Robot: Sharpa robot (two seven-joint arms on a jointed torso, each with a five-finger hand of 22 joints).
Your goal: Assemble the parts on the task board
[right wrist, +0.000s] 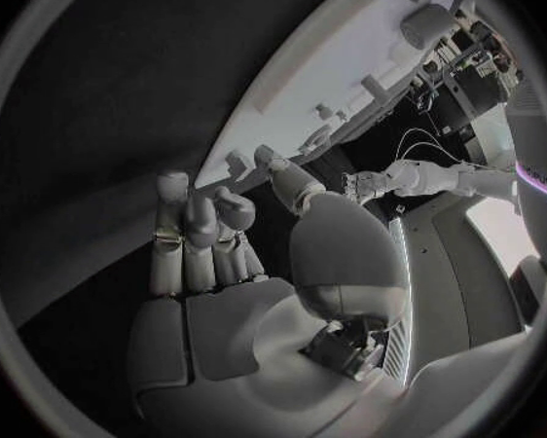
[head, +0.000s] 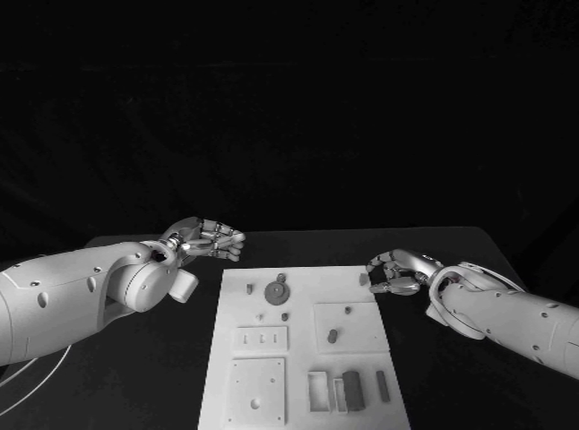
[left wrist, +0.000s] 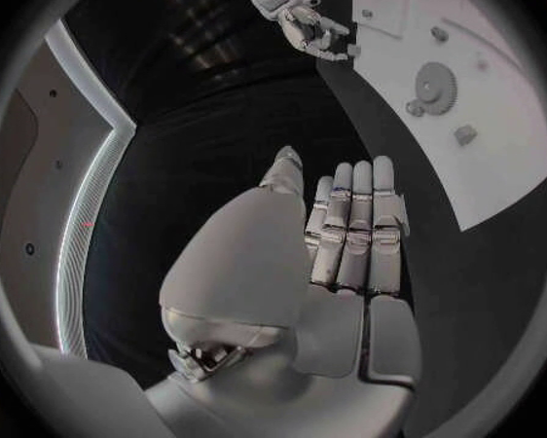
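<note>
The white task board (head: 306,306) lies in the middle of the black table. A round gear part (head: 278,291) sits near its far end, with small pegs (head: 250,288) beside it. A short part (head: 332,336) stands in a square recess, and dark bar parts (head: 353,390) lie at the near right. My left hand (head: 210,240) hovers beyond the board's far left corner, fingers extended and holding nothing (left wrist: 352,224). My right hand (head: 395,273) is at the board's far right edge, fingers loosely bent, palm empty (right wrist: 206,253). The gear (left wrist: 435,88) and board (left wrist: 505,156) also appear in the left wrist view.
The board carries raised square plates (head: 260,390) and a slotted holder (head: 322,391) at its near end. Black table surface (head: 148,376) runs along both sides of the board. The table's far edge (head: 289,233) lies just behind both hands.
</note>
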